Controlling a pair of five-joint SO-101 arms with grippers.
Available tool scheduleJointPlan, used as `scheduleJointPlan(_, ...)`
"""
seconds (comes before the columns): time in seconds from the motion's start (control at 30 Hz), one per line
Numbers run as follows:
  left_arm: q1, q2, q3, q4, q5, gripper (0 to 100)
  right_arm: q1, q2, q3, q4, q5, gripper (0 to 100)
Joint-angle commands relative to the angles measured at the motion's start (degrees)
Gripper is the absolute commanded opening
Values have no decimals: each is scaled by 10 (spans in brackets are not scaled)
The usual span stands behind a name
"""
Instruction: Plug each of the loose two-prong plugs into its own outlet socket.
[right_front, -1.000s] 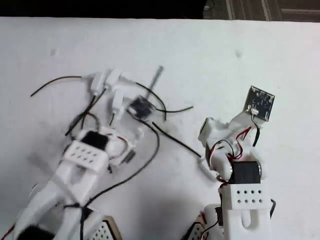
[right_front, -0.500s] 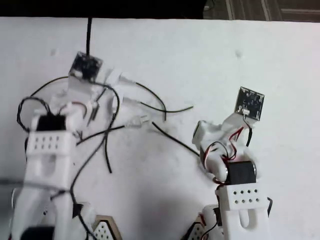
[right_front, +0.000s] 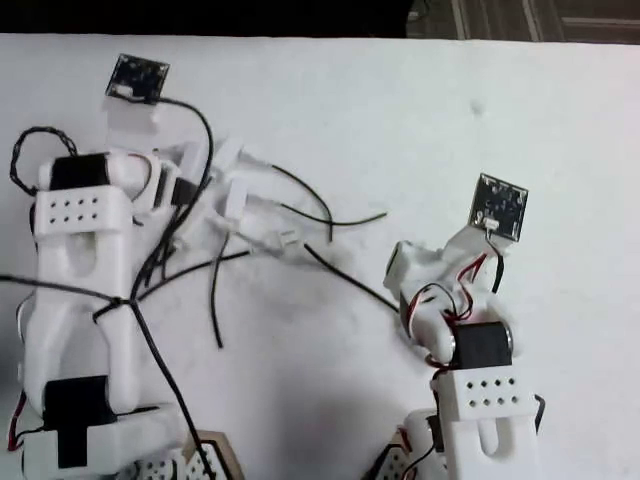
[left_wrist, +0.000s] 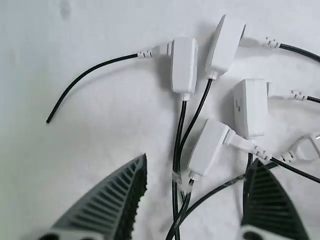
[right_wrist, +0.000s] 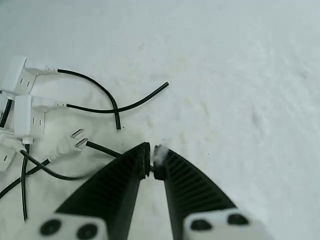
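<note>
Several white outlet sockets on short black cables lie bunched together at the back left (right_front: 232, 172). One socket (left_wrist: 250, 107) shows its slots, and another socket (left_wrist: 210, 146) lies between the tips of my left gripper (left_wrist: 199, 162), which hangs open just above the bunch. A loose two-prong plug (right_front: 285, 240) lies on the table right of the sockets, its prongs (right_wrist: 78, 134) pointing away from them. My right gripper (right_wrist: 152, 159) is shut, with a small white piece pinched at its tips where a black cable (right_wrist: 105, 148) runs in. The rest of that piece is hidden.
The table (right_front: 420, 120) is white. Loose cut cable ends (right_front: 345, 218) trail over its middle. The left arm (right_front: 80, 230) stands over the left side with its own cable draped across it; the right arm (right_front: 470, 350) stands at the front right.
The left arm swung from the table's middle to the back left, over the sockets, leaving the loose plug uncovered. The right arm shifted slightly left, its gripper staying shut.
</note>
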Motion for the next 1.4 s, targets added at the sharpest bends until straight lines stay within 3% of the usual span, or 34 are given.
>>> scheduleJointPlan(0.0, -2, -2, -84, 91, 10, 313, -2, -5, -4, -10, 0, 17)
scheduleJointPlan(0.13, 20, -2, -105, 150, 10, 312, -1, -5, -4, -10, 10, 17)
scheduleJointPlan(0.3, 72, -8, -101, 175, 10, 204, 3, -6, 4, -6, 167, 17)
scheduleJointPlan(0.37, 91, -22, -91, 172, 13, 153, 3, -10, 15, -9, 193, 17)
scheduleJointPlan(0.57, 153, -98, -4, 163, 89, 190, 3, -6, 15, -8, 199, 17)
scheduleJointPlan(0.8, 193, -265, 211, 52, 95, 200, 4, -6, 15, -7, 200, 17)
scheduleJointPlan(0.97, 166, -357, 341, -36, 94, 264, 3, -6, 15, -7, 205, 17)
scheduleJointPlan(1.1, 100, -374, 378, -39, 94, 303, -13, -6, 14, -6, 234, 17)
scheduleJointPlan(1.37, -67, -376, 462, -64, 44, 302, -204, 5, -4, 4, 351, 17)
